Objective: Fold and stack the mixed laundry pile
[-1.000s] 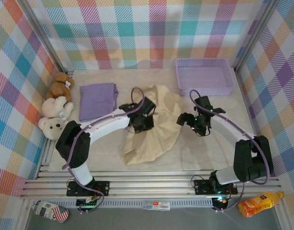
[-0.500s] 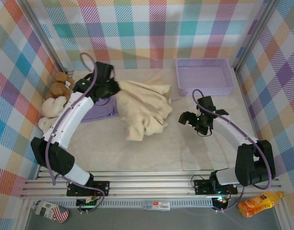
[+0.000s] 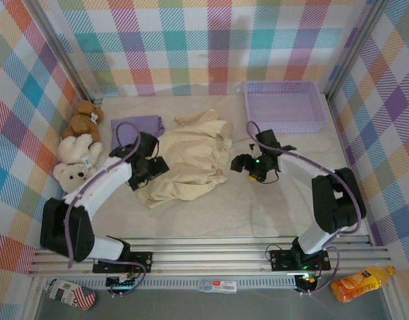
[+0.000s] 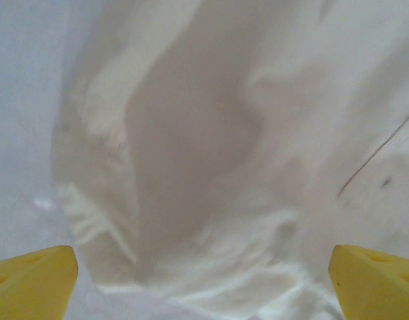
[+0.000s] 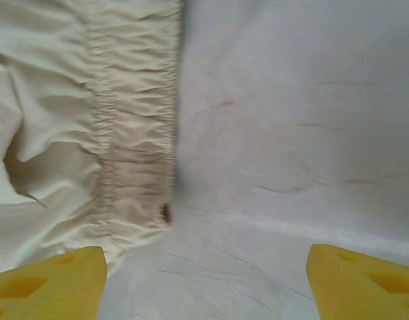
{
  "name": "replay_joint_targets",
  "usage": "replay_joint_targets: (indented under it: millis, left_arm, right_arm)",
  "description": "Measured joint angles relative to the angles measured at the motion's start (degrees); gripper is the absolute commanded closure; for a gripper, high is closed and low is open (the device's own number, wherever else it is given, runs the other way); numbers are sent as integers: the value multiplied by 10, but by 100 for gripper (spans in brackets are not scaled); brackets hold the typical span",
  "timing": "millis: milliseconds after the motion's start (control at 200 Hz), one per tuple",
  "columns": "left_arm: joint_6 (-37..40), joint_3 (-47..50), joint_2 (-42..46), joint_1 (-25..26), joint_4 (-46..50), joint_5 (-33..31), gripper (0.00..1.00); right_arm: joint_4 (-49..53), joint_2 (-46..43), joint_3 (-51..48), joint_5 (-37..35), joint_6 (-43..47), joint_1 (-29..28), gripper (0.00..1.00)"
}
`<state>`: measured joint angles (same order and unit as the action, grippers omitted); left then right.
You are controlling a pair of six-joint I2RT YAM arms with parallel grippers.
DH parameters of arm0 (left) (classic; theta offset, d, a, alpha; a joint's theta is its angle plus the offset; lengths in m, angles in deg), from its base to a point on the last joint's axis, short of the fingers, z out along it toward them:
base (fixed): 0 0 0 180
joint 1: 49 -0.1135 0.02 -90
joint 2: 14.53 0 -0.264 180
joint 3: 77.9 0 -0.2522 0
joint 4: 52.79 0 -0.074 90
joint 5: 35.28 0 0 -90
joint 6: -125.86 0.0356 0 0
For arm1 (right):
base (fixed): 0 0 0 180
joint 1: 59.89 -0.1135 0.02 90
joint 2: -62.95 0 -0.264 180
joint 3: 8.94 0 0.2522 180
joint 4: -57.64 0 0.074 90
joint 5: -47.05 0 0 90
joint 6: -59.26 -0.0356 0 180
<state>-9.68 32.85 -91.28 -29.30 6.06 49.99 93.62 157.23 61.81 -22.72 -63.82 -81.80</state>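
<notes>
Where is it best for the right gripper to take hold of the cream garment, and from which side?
Probably the gathered elastic band at the right edge of the cream garment, approached from the right over the bare table. The band lies flat and straight, looks thicker than the loose folds, and its edge is free. The open right gripper hovers close to it.

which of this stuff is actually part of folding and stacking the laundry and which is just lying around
Part of the job:
- cream-beige garment, crumpled mid-table
- lavender-purple shirt, folded, to its left

Just lying about:
- lavender mesh basket, far right corner
- brown teddy bear
- cream teddy bear
- second cream teddy bear
- orange bottle, beyond the near rail
</notes>
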Motion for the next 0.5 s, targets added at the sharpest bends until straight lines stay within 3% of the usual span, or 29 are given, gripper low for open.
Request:
replay_joint_targets:
  millis: [95,170,200,285,425,500]
  left_arm:
    - [-47,69,49,5,-19,14,5]
    - [-71,102,67,8,-24,23,5]
    - [-77,111,70,9,-26,26,6]
    - [-91,124,71,12,-40,33,11]
    - [-103,130,54,29,-71,39,29]
    - [-105,130,24,43,-89,38,31]
  right_arm:
    - [-21,41,17,19,-10,-31,25]
    - [-30,74,30,31,-17,-49,33]
    - [-31,87,36,36,-21,-55,44]
    - [-44,127,54,53,-37,-67,100]
    - [-46,134,62,59,-65,-58,100]
    - [-24,105,62,52,-67,-40,100]
